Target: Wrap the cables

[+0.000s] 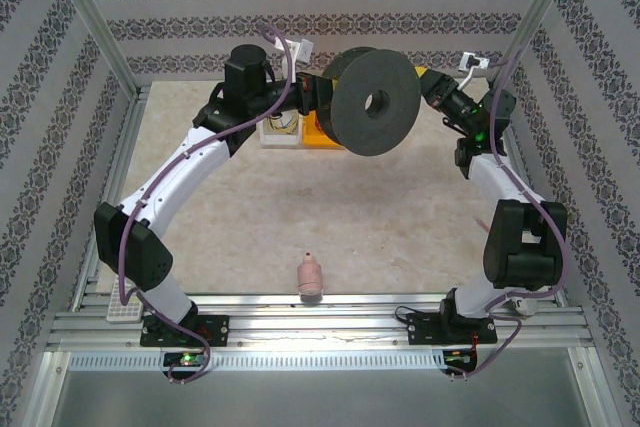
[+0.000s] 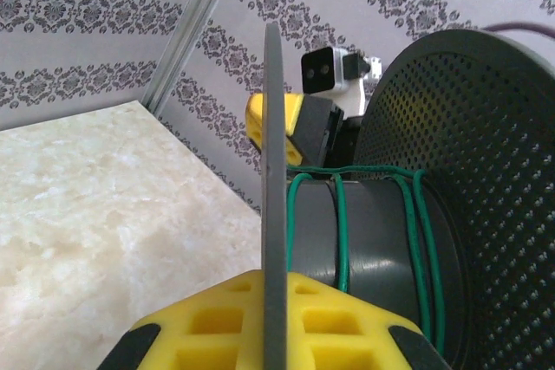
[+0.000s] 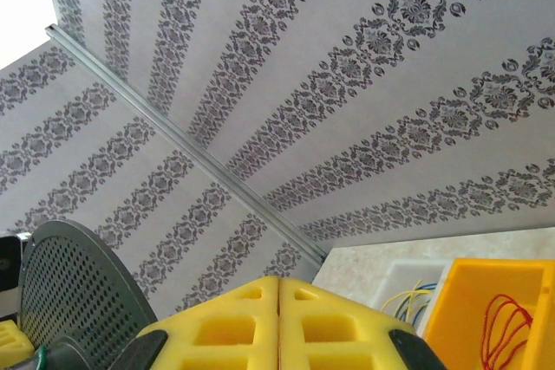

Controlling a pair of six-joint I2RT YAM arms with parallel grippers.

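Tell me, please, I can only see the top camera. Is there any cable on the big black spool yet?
Observer: Yes. The left wrist view shows green cable looped around the spool, on its core.
Operator: What is holding the spool up?
Observer: The left gripper is shut on the spool's thin flange, which sits edge-on between its yellow fingers.
Operator: Are there more cables to wrap?
Observer: The right wrist view shows a red cable coiled inside the orange bin.
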